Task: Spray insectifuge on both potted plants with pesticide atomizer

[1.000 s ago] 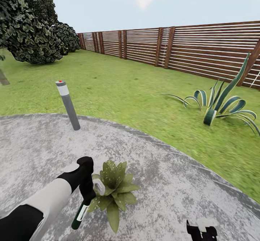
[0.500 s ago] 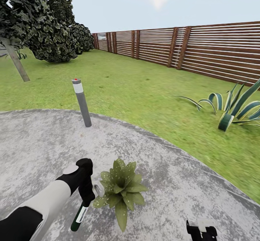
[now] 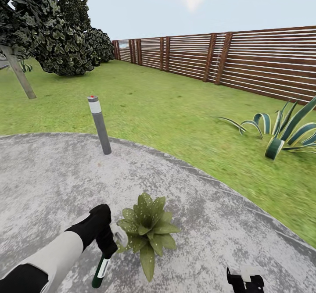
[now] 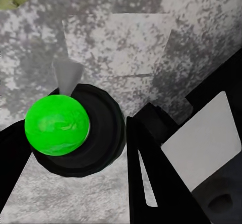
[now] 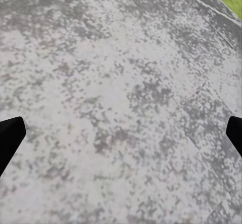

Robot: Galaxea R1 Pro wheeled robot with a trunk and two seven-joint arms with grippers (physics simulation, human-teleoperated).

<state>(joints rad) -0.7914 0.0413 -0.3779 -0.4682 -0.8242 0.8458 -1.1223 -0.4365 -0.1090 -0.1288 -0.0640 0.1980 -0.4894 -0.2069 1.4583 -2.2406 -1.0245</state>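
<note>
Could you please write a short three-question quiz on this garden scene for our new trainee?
1. True or false: the left gripper holds the pesticide atomizer.
2. What does the potted plant stand on? A) the lawn B) the round grey paving C) a bench
3. Fill in: in the right wrist view, the right gripper's fingers stand wide ____ over bare paving.

Key: 1 true; 2 B; 3 apart.
</note>
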